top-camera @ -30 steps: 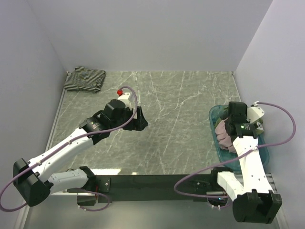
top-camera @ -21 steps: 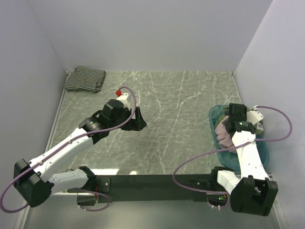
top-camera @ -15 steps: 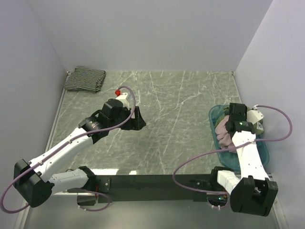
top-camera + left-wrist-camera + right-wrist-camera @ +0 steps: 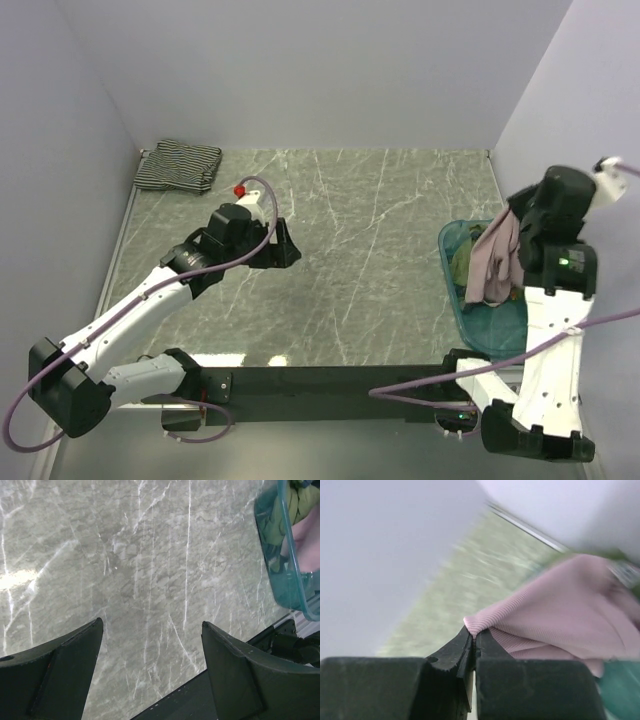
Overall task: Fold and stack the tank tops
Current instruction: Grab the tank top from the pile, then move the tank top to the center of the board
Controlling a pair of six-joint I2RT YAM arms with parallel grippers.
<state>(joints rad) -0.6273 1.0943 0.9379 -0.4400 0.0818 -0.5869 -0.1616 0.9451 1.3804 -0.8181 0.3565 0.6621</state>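
A mauve-pink tank top [image 4: 494,258] hangs above the teal tray [image 4: 452,290], pinched at a fold [image 4: 485,620] by my right gripper [image 4: 474,634], which is shut on it and raised at the right. A folded black-and-white striped tank top [image 4: 179,165] lies in the far left corner of the table. My left gripper [image 4: 284,245] hovers open over the table's left middle, nothing between its fingers [image 4: 70,655].
The teal tray [image 4: 285,587] holds an olive-green cloth [image 4: 462,266] under the pink top. White walls close in the grey marble table [image 4: 370,230] at the back and both sides. A dark rail [image 4: 330,380] runs along the near edge.
My right gripper shut on the pink top in the tray and lifted it up and to the right, so it now hangs. My left gripper drifted slightly left, still open.
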